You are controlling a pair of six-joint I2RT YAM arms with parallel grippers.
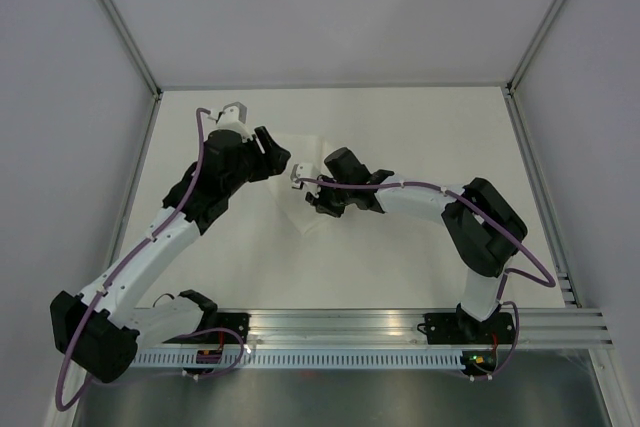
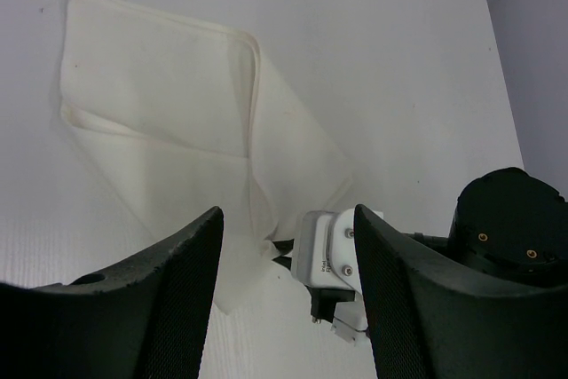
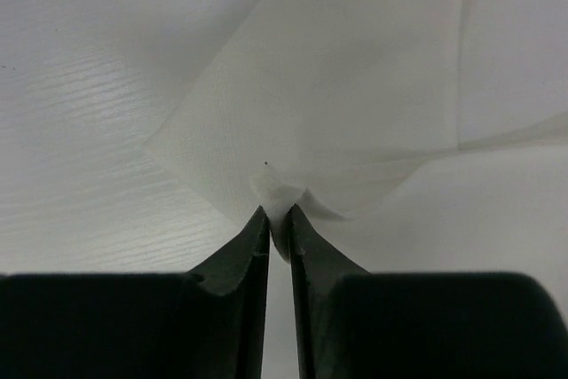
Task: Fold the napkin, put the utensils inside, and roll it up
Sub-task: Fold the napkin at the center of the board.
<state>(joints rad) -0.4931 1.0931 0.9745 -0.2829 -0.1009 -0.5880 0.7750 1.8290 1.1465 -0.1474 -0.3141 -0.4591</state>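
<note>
On the left, your left gripper (image 1: 278, 159) hung over the middle of the white table (image 1: 430, 127), at the end of a white arm with black joints and a purple cable (image 1: 203, 147) looped along it. Its jaws stood spread wide with nothing between them. In the left wrist view they showed as two broad black fingers (image 2: 191, 264) with finely meshed, rubbery inner faces. Just beyond them lay the napkin (image 2: 169, 104), a thin, off-white cloth nearly the same white as the table. One flap was doubled over itself, its hemmed edge curved at one corner, and the single layer looked faintly see-through. From that flat part the cloth narrowed to a point toward your right gripper (image 3: 277, 214), close beside the left one. There the jaws were pressed almost together, pinching a small bunched tip of the napkin between two slim black tapered tips. Close up, the cloth showed a fine woven grain and soft creases fanning out from the pinch, and the table under it had faint ribbed lines. Along the near edge ran a ridged aluminium rail (image 1: 400, 325) that carried both arm bases.
</note>
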